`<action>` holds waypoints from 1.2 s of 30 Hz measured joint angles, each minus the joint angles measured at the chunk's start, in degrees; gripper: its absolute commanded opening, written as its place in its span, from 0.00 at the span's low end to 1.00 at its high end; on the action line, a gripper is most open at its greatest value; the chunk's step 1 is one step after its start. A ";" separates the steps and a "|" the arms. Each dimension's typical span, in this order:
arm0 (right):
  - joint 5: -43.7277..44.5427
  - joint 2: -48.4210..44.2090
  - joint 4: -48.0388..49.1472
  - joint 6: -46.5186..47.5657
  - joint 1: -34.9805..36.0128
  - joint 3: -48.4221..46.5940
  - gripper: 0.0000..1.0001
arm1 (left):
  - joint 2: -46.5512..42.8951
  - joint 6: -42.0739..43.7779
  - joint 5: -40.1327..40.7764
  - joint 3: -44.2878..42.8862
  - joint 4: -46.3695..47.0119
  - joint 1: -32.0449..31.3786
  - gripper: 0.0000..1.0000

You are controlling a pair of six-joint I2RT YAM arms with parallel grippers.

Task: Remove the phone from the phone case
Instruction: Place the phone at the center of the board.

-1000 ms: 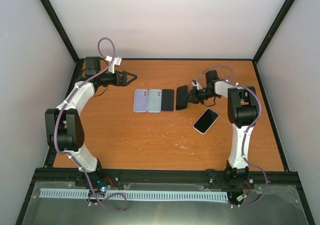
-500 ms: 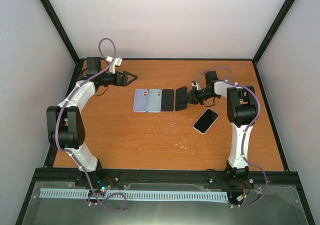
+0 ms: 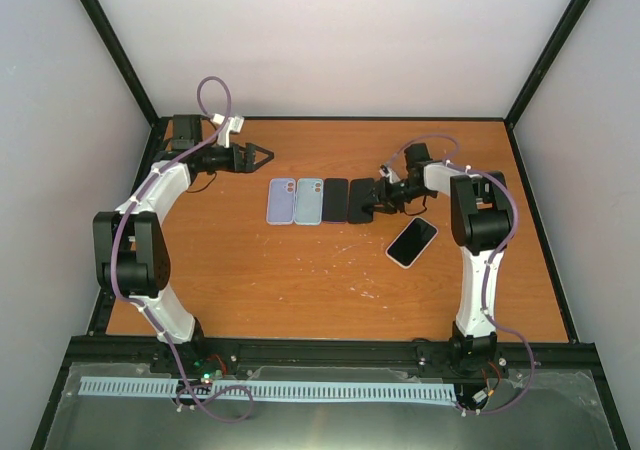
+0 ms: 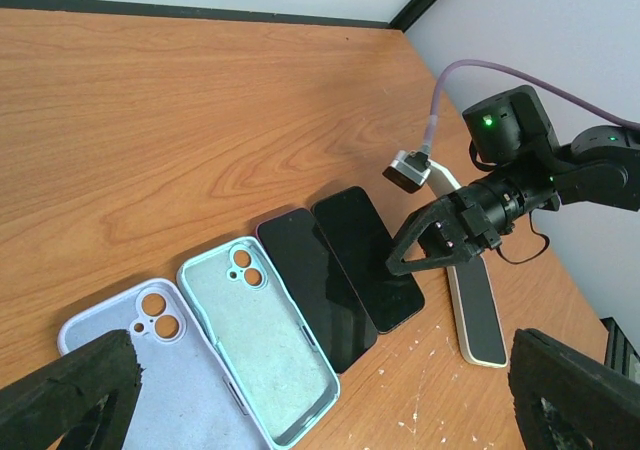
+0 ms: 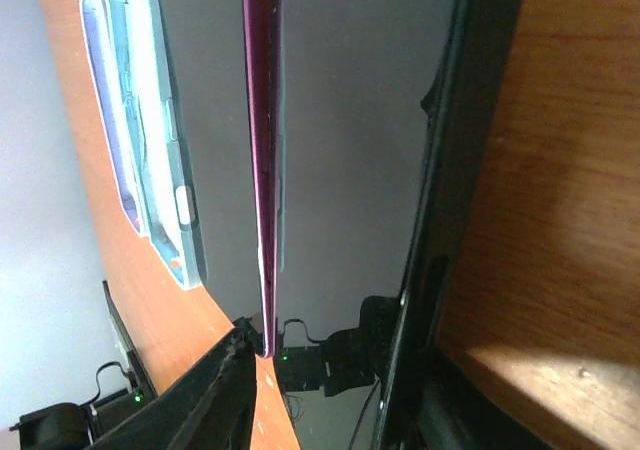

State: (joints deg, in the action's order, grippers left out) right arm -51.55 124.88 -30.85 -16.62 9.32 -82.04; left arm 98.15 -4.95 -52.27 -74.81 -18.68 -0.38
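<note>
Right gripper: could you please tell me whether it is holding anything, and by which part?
Nothing appears held: the right gripper is parted at the edge of the dark phone, which lies flat on the table; contact cannot be told.

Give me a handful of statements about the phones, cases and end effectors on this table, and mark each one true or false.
1. A lavender plastic phone case and a pale blue plastic phone case lie side by side at the left end of the row. True.
2. The left end effector is shut on the lavender case. False: it is open, away from the row, and holds nothing.
3. A white-edged black-screened phone lies alone, apart from the row. True.
4. The right end effector is at the pale blue case. False: it is at the rightmost dark phone of the row.
</note>
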 measured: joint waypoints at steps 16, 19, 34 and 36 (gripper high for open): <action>4.76 -1.46 -3.82 5.46 1.70 -2.45 0.81 | -0.02 0.02 0.11 0.07 -0.70 0.00 1.00; 5.31 -2.10 -4.81 7.13 1.97 -2.69 0.89 | -0.09 0.02 0.17 0.20 -0.68 0.00 1.00; 18.25 -19.47 -9.53 18.99 2.01 4.70 1.00 | -6.12 0.00 0.50 6.86 0.59 0.00 1.00; 20.96 -24.33 -9.77 21.27 2.01 8.37 1.00 | -7.21 0.00 0.59 7.76 1.05 0.00 1.00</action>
State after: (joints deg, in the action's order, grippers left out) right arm -30.59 100.55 -40.62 4.64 11.33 -73.67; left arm 90.94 -4.95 -51.68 -67.05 -17.63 -0.38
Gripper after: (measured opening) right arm 0.999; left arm 0.997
